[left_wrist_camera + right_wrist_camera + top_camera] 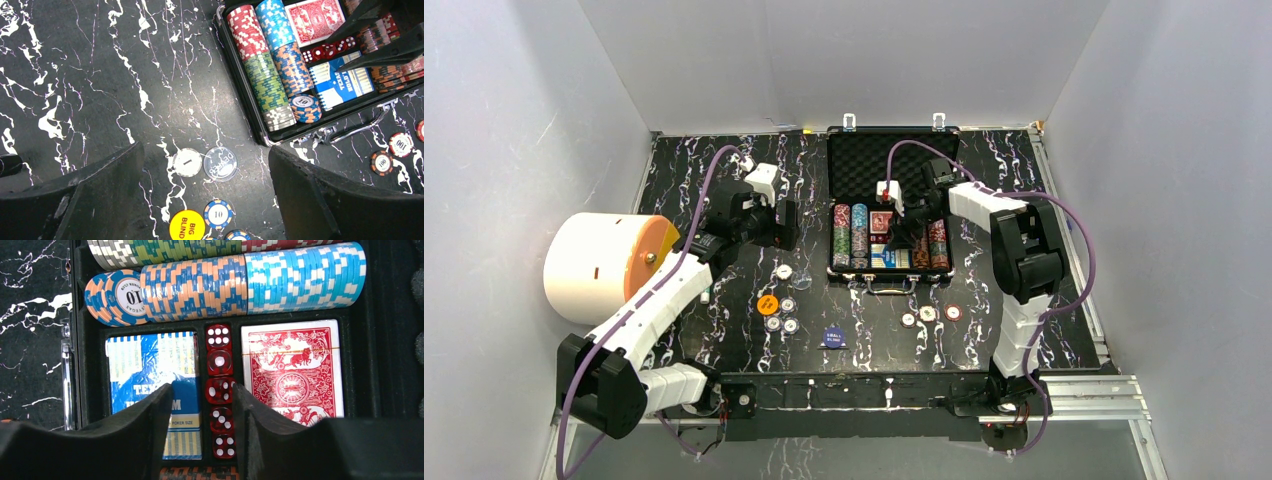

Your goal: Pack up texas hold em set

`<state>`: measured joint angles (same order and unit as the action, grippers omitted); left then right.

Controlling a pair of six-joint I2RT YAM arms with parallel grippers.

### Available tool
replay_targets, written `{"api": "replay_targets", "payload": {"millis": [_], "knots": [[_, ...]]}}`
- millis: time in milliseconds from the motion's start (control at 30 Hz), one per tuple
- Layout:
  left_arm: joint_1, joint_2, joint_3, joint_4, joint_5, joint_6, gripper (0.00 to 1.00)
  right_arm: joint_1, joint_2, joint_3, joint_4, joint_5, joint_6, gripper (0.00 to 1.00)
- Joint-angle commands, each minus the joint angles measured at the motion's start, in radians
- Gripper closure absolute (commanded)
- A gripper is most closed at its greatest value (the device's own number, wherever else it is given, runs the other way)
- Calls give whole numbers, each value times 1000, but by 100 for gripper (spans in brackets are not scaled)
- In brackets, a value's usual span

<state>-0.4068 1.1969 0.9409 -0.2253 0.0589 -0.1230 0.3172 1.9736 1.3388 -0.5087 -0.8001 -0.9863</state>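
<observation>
**1. Left pincer** (205, 148): mine. Released, jaws wide, holding nothing. It hangs over the table (90, 75), just off the case's front left corner.

**2. Under that gap:** white chip (187, 162) just beside a clear button (221, 163). Nearer my base lie a yellow button (186, 226) reading BIG BLIND and, beside it, a blue chip (217, 214) marked 10.

**3. Right pincer** (202, 389): mine. Jaws partly parted over the case, grasping nothing I can see. Whether a pad touches a die, I cannot tell.

**4. Case** (869, 165): at the back of the table, open, foam lid towards the rear wall.

**5. In the case:**
- chip rows (240, 287) on edge
- blue box (145, 365)
- red deck (292, 367)
- five dice (219, 362) in a line in the slot between the box and the deck, with my right jaws on either side of that line

**6. Loose on the table:**
- three chips (928, 314) in front of the case
- blue button (832, 337) nearer my bases

**7. Drum** (594, 265): white with an orange face, at the far left, well apart from the case.
</observation>
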Motion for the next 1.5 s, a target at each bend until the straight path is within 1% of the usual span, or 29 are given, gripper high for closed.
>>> {"api": "replay_targets", "payload": {"millis": [0,67,300,467,600,700,767,933,1033,1133,1200,1267,1367,1433,1467], "knots": [[8,-9,-4,-11,-13,11,6,3,-19,28,-37,-36,-30,48],[8,-11,-4,-12,-14,11,6,3,4,49,-75,-33,-42,49],[8,-11,-7,-12,-18,14,6,3,38,54,-97,-25,-51,44],[8,-8,-6,-13,-19,16,6,4,93,108,-188,-29,-76,44],[8,-8,-7,-14,-20,17,6,5,139,172,-258,-3,-66,41],[8,-5,-5,-15,-18,17,6,5,136,188,-245,3,-45,39],[8,-6,-5,-15,-21,17,6,5,110,179,-188,-11,-13,37],[8,-6,-2,-17,-14,13,5,5,-21,93,89,-36,185,31],[8,-8,7,-21,2,11,5,5,-111,20,242,-8,300,25],[8,-12,15,-24,28,11,2,5,-198,-59,383,24,411,22],[8,-16,17,-24,52,10,2,4,-251,-89,403,24,464,22],[8,-13,19,-19,94,5,2,5,-319,-156,463,43,564,22],[8,11,41,-3,185,-10,2,5,-431,-288,596,140,798,27],[6,42,62,15,260,-41,9,4,-528,-350,620,270,987,30],[2,61,75,23,293,-64,13,4,-565,-372,609,338,1080,34]]}}
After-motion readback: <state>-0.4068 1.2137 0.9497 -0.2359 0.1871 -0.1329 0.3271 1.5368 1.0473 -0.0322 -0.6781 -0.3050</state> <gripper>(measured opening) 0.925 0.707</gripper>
